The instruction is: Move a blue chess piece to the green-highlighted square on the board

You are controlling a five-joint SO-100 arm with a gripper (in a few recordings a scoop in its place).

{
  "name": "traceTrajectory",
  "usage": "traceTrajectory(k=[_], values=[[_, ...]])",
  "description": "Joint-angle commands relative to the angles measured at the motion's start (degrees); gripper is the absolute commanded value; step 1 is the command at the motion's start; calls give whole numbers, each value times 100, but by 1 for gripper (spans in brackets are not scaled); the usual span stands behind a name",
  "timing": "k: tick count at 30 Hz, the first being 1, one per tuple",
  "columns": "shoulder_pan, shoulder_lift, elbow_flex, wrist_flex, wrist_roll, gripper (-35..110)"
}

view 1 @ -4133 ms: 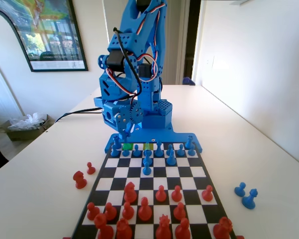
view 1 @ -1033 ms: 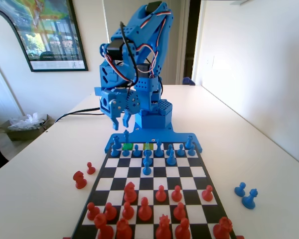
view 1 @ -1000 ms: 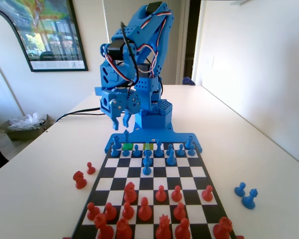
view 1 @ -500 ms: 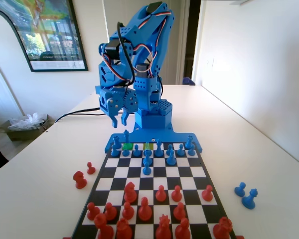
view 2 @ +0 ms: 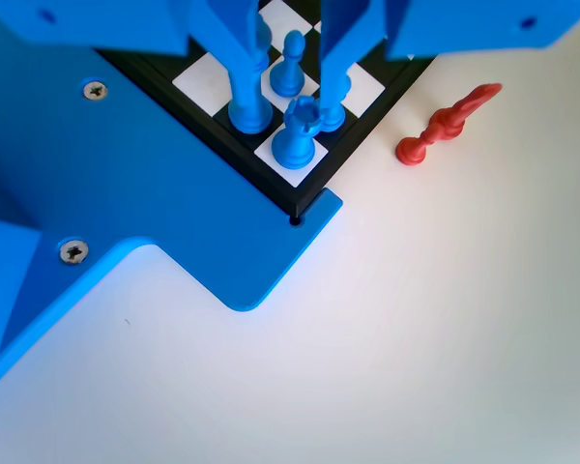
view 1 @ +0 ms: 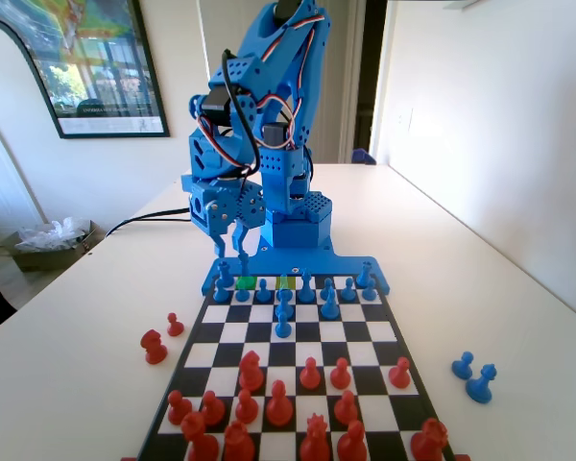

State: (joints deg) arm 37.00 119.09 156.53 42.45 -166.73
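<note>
The slender blue chess piece (view 1: pixel 242 264) stands upright in the back row, second square from the left corner of the board (view 1: pixel 363 331) in the fixed view. The green-highlighted square (view 1: pixel 250 284) shows around its base. My gripper (view 1: pixel 228 244) hangs nearly closed just above and slightly left of the piece, holding nothing. In the wrist view the blue chess piece (view 2: pixel 248 101) stands beside my left jaw, next to a blue rook (view 2: pixel 295 140) on the corner of the board (view 2: pixel 199 82). My gripper (view 2: pixel 288 70) is nearly closed there too, and its jaws straddle these pieces.
A paler yellow-green square (view 1: pixel 286 282) lies two squares right of the green one. Blue pawns (view 1: pixel 283 327) crowd the rows in front. Red pieces (view 1: pixel 278 403) fill the near end. Two red pieces (view 1: pixel 155 346) stand off-board left and two blue pieces (view 1: pixel 478 382) off-board right.
Four seconds ago the gripper was down at the slender blue piece. It has since risen and drifted a little left, and the piece stays standing on the board.
</note>
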Motion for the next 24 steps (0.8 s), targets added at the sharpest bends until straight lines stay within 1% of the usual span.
traceTrajectory(k=[1,4,8,24], values=[[26,9,-185,105,-5396,9],[18,-79,-255,149,-5396,9],[-79,-264,-220,-62,-5256,9],[-70,-246,-272,-26,-5194,9]])
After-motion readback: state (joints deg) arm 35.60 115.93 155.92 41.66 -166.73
